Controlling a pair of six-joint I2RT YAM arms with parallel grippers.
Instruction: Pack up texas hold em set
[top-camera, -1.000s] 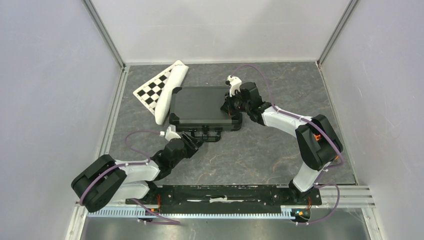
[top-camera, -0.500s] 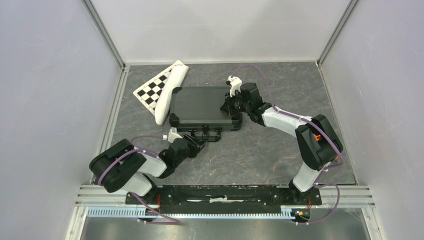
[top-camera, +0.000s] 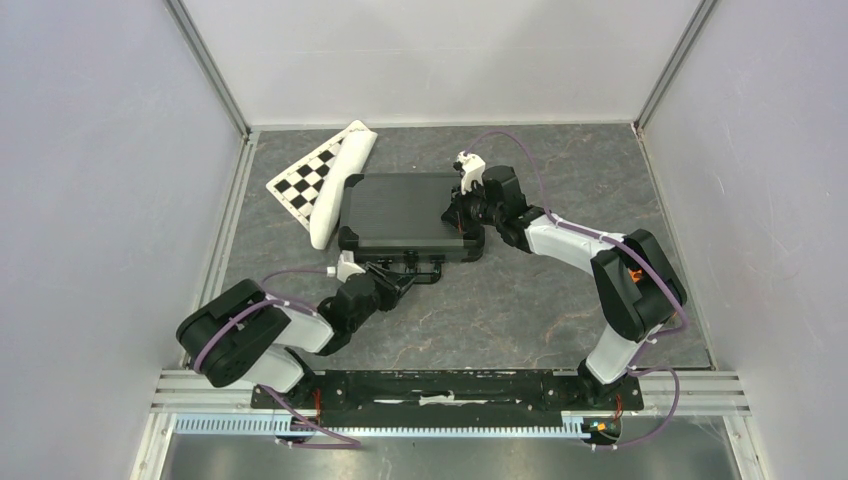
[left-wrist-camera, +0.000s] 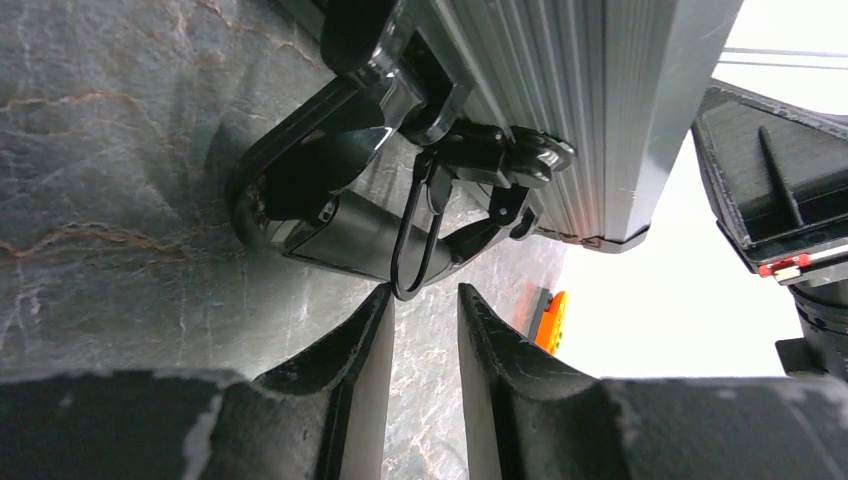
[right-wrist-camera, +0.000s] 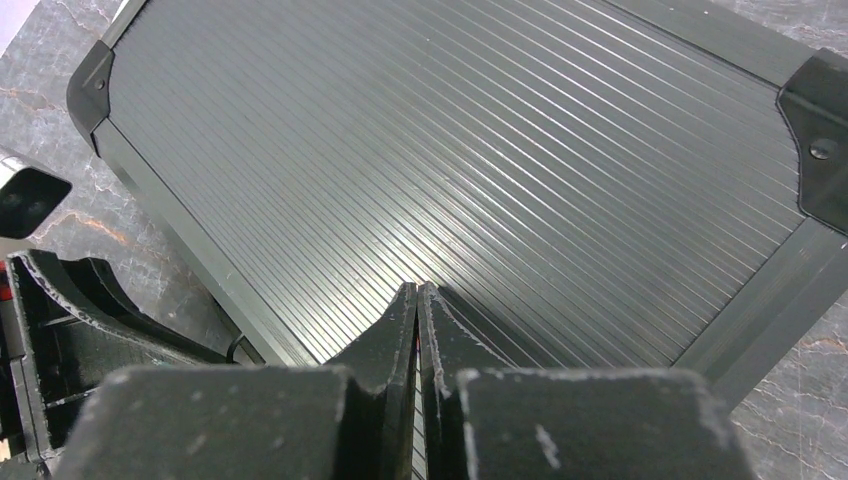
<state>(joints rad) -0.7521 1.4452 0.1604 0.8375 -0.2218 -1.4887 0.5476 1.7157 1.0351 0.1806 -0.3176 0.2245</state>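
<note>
**A:** Entry one, the case (top-camera: 400, 205). Location and condition?

**B:** Centre of the overhead view, flat on the table (top-camera: 520, 310). The lid is down and the handle (top-camera: 412, 270) faces the bottom of the frame. No chips, cards or dice are visible anywhere, so they are presumably inside. The checkered board (top-camera: 303, 180) lies just beside the case at upper left and is not part of the set.

**A:** Entry two, right gripper (right-wrist-camera: 417, 292).

**B:** Fingers pressed together with nothing between them. The tips rest on the ribbed lid near its right-hand edge in the overhead view. My reading is that it is holding the lid down.

**A:** Entry three, left gripper (left-wrist-camera: 425, 300).

**B:** Low at the case's front face, below centre in the overhead view. The fingers stand slightly apart with a narrow gap and pinch nothing. In the wrist view the latch (left-wrist-camera: 505, 155) sits upper centre, and its wire loop (left-wrist-camera: 412, 235) hangs down with its end right at the mouth of that gap.

**A:** Step in hand?

**B:** Fastening the latch, I judge, so the packing looks nearly done.

**A:** What does the next move need?

**B:** A precise nip or push on the thin loop to swing the clasp home while the lid is kept down. The loop is slender and could slip out of the gap.
</note>
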